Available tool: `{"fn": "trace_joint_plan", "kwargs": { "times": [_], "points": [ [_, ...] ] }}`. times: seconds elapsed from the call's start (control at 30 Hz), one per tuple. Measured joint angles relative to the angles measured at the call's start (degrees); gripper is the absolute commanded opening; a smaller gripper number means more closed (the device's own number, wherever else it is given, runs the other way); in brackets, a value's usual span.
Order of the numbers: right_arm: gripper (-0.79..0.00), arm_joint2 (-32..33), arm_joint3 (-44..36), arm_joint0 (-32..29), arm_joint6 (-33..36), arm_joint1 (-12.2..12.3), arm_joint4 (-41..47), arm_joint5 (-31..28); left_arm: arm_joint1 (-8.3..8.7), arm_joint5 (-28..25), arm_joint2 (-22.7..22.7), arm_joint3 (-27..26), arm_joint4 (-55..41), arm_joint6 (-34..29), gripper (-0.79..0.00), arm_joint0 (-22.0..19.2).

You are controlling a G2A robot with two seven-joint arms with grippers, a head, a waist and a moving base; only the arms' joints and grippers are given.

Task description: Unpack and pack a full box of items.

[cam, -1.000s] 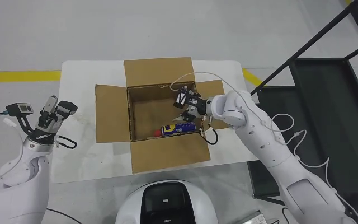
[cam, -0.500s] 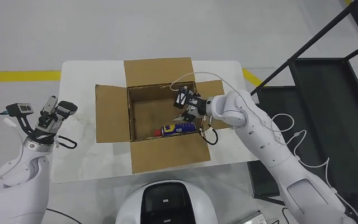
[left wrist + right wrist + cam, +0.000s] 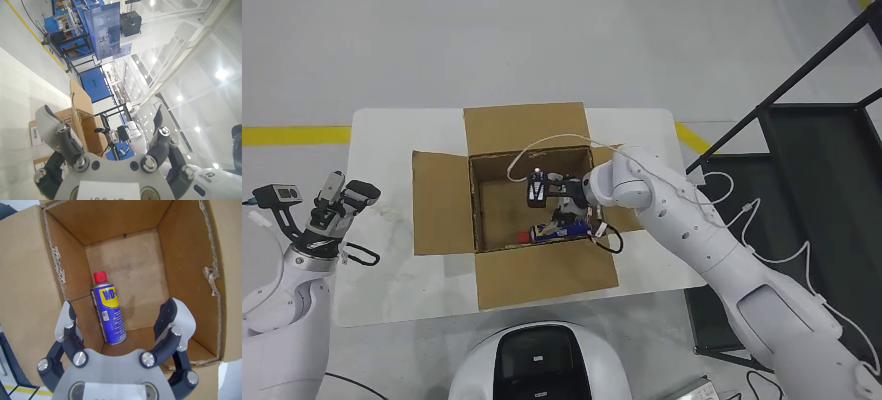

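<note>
The spray can lies on its side on the box floor, against one wall, ahead of your right gripper, whose jaws are spread wide. Expect rigid, slick metal that rolls, so clamp across mid-body, not the red cap. Your left gripper, jaws also spread, hangs well apart from the box.

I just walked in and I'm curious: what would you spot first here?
The big open brown cardboard box in the middle of the white table, with one blue-and-yellow spray can with a red cap lying on its floor against a wall. The right gripper hangs open over that can.
</note>
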Motion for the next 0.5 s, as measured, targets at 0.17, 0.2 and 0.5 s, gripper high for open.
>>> {"fn": "trace_joint_plan", "kwargs": {
  "times": [0.17,0.2,0.5],
  "points": [
    [0.000,-3.0,5.2,2.8,-1.3,-1.5,1.2,0.7,0.00,0.0,0.0,0.0,0.0,0.0,0.000,0.0],
    [0.000,-2.9,5.2,2.8,-1.3,-1.5,1.2,0.7,0.00,0.0,0.0,0.0,0.0,0.0,0.000,0.0],
    [0.000,-2.9,5.0,2.8,-1.2,-1.5,1.2,0.7,0.00,0.0,0.0,0.0,0.0,0.0,0.000,0.0]
  ]
}}
